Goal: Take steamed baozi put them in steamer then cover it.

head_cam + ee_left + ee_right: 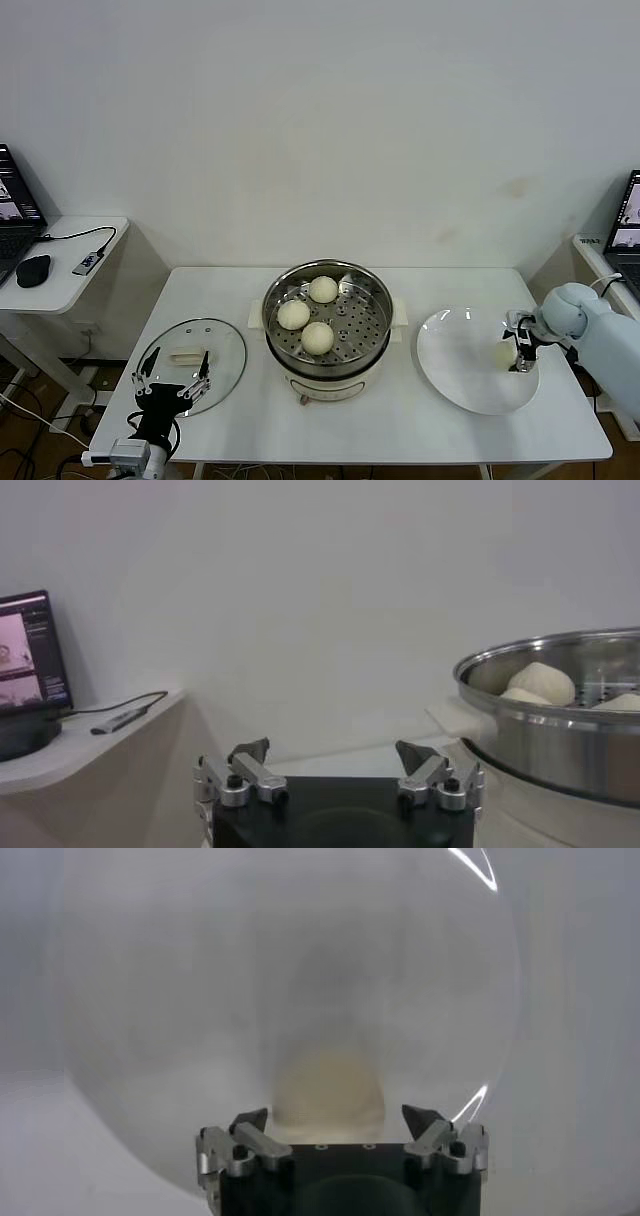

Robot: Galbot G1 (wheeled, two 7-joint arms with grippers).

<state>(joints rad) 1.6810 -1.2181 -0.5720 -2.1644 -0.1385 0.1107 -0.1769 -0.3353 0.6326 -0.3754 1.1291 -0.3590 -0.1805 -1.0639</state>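
Observation:
The steamer [370, 285] stands mid-table with three steamed baozi [293, 314] on its perforated tray. A fourth baozi [506, 353] lies on the white plate [460, 365] to the right. My right gripper [517, 360] is down on that plate. In the right wrist view its fingers [335, 1116] stand open on either side of the bun [328, 1093], with a gap on each side. My left gripper [175, 372] hovers open and empty over the near edge of the glass lid [215, 345]. From the left wrist view [335, 750] the steamer [560, 750] shows off to one side.
The lid's cream handle [187, 355] lies just beyond the left fingers. A side table [70, 270] at far left carries a laptop, a mouse [33, 269] and a cable. Another laptop [625, 230] sits at far right. The table's front edge is close to the left gripper.

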